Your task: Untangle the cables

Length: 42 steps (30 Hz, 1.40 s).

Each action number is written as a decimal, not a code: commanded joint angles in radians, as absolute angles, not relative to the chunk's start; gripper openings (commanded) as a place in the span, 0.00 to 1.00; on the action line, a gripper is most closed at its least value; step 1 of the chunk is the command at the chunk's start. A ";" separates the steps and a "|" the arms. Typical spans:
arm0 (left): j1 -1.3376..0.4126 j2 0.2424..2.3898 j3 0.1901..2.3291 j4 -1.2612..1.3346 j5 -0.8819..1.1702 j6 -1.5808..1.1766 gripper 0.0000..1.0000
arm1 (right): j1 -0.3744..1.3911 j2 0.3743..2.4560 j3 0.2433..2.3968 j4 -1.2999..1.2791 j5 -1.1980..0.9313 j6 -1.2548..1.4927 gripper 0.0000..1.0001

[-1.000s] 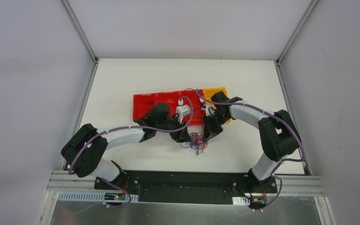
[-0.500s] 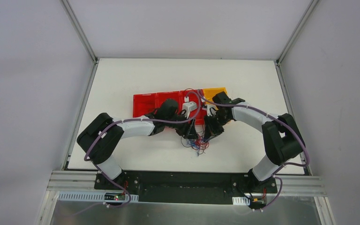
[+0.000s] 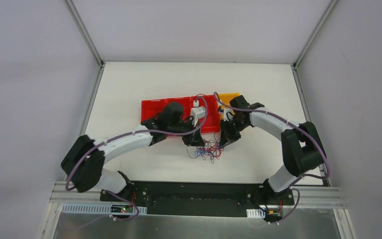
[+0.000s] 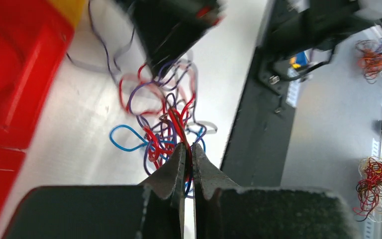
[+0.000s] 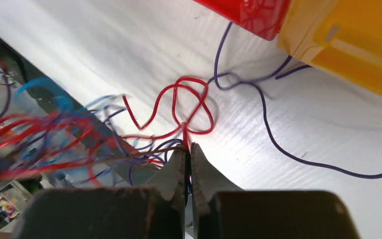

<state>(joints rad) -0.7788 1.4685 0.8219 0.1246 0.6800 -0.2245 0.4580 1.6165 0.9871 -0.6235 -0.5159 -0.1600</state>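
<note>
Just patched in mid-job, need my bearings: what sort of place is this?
Probably a lab test cell for robot trials: a white table boxed in by plain grey panels on aluminium framing, sorting bins, and spare wire tangles beyond its edge.

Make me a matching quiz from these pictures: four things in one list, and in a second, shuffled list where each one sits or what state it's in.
Things:
1. cables
2. left claw
3. orange bin
4. red bins

Places or states:
A. right end of the bin row
B. shut, pinching red strands
C. loose tangle on the white table, nearer the bins than the arm bases
D. side by side, left of the differently coloured bin

Pairs: 1-C, 2-B, 3-A, 4-D
</note>
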 commanded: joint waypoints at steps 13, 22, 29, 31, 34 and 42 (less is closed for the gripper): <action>-0.508 1.063 1.248 -0.245 1.063 -0.291 0.00 | 0.302 1.562 0.985 -0.791 -0.188 -0.418 0.03; -0.267 1.129 1.563 -0.254 1.188 -0.462 0.00 | 0.228 1.611 0.935 -0.782 -0.113 -0.540 0.02; -0.252 1.054 1.365 -0.351 1.113 -0.340 0.60 | 0.213 1.489 1.062 -0.895 -0.474 -0.467 0.00; -0.267 1.019 1.271 -0.371 1.032 -0.254 0.73 | 0.269 1.413 1.094 -0.870 -0.537 -0.402 0.00; -0.336 1.001 1.147 -0.397 0.952 -0.110 0.84 | 0.377 1.306 1.114 -0.805 -0.583 -0.316 0.00; -0.556 1.021 0.997 -0.303 0.854 0.123 0.95 | 0.534 1.185 1.154 -0.718 -0.611 -0.268 0.00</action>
